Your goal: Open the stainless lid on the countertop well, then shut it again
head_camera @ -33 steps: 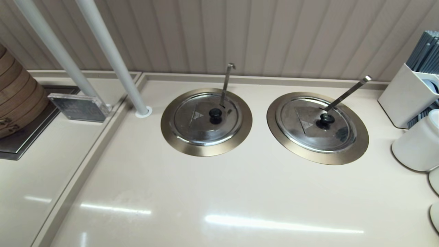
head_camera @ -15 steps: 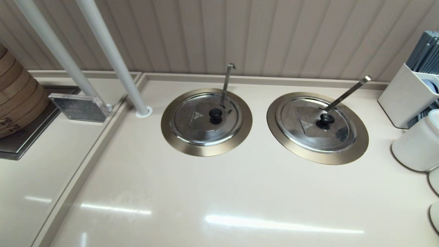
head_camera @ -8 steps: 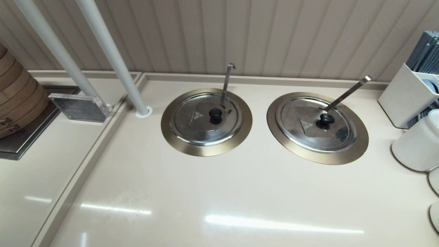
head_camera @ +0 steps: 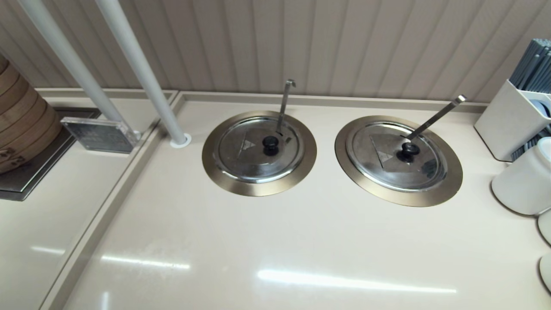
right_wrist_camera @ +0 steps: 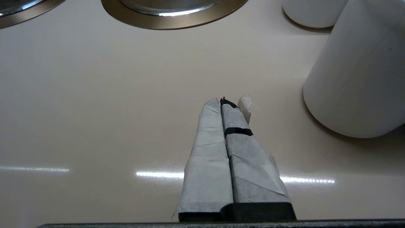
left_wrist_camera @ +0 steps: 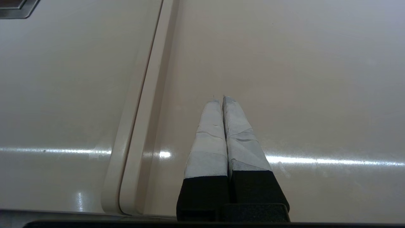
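Note:
The stainless lid [head_camera: 247,159] lies closed on the countertop well, which is the left of two, ringed by a bronze-gold collar [head_camera: 258,188]. The lid carries a black knob [head_camera: 270,144] and a small triangle mark. A thin hook-ended ladle rod [head_camera: 284,103] rises through its slot. Neither arm shows in the head view. In the left wrist view my left gripper [left_wrist_camera: 220,98] is shut on nothing, low over bare counter. My right gripper [right_wrist_camera: 221,100], seen in the right wrist view, is also shut and empty, well short of both wells.
The twin lid [head_camera: 387,165] with a flat straight ladle handle [head_camera: 437,115] sits to the right. White jars [head_camera: 523,181] and a utensil holder [head_camera: 510,122] stand at the right edge, one jar [right_wrist_camera: 357,79] close to my right gripper. Two slanted white poles [head_camera: 142,77], a steamer stack [head_camera: 21,125] and a raised counter seam [left_wrist_camera: 139,126] are on the left.

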Available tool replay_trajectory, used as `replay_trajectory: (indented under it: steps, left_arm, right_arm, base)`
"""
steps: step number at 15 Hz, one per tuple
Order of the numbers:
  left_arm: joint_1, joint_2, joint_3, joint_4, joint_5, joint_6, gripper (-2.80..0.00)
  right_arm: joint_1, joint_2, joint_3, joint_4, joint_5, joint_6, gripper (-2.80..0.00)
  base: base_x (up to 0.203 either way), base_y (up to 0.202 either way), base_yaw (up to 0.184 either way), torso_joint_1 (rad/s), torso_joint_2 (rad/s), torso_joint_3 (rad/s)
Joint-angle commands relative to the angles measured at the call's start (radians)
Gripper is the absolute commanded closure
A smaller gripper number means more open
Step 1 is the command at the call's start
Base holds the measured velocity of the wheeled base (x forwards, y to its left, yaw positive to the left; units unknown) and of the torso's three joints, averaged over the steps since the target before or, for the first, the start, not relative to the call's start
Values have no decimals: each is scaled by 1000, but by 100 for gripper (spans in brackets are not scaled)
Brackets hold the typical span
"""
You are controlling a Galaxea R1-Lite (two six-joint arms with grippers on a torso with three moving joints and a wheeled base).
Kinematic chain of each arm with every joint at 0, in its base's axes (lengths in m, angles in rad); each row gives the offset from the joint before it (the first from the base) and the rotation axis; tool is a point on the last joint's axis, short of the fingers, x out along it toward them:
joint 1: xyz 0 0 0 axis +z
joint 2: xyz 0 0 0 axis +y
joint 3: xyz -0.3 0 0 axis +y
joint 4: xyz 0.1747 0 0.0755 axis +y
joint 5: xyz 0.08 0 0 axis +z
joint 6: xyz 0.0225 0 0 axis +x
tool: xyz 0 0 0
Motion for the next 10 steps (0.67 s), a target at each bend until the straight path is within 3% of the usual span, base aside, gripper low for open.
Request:
replay_trajectory:
  steps: [1, 10]
  left_arm:
    - [0, 3, 0, 0, 0, 0, 0]
    - [0, 3, 0, 0, 26, -20, 0]
  right_arm:
    - [0, 0, 5, 0, 0, 0, 0]
    - [0, 0, 5, 0, -1, 1, 0]
  base:
    - [0, 0, 0, 0, 0, 0]
    - [0, 0, 0, 0, 0, 0]
